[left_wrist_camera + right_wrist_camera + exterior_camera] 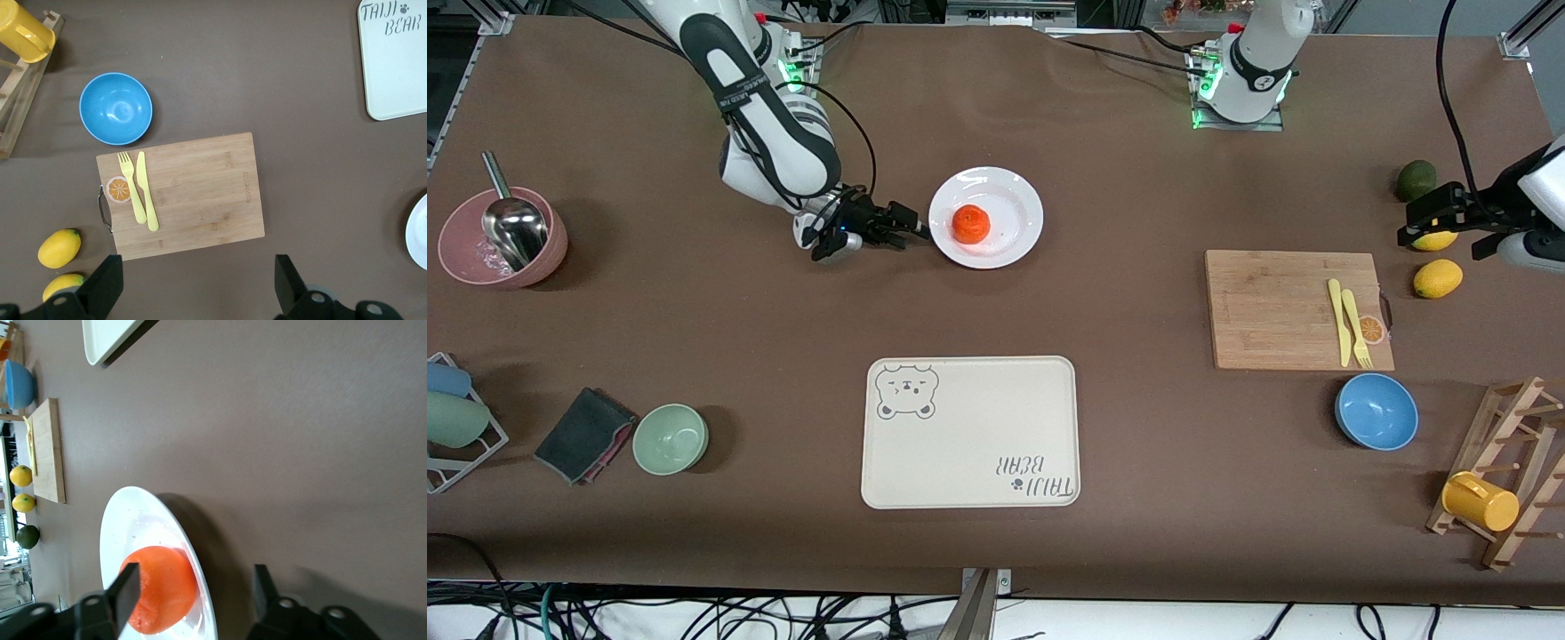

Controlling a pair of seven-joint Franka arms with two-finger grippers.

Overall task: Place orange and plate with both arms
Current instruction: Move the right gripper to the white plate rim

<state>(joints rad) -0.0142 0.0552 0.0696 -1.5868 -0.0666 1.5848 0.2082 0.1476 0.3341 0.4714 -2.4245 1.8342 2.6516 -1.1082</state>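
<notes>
Two arms: right end effector (919, 231) low at plate (1014, 200) rim, fingers straddling it, not clamped; orange (970, 223) on plate. Left end effector (1449, 222) released, over lemons (1438, 277), one partly hidden.

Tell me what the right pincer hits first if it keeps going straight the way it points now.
The right pincer, jaws open, points at the plate rim. It would likely meet that rim first, one finger over the plate beside the orange, the other outside. Height is hard to judge.
</notes>
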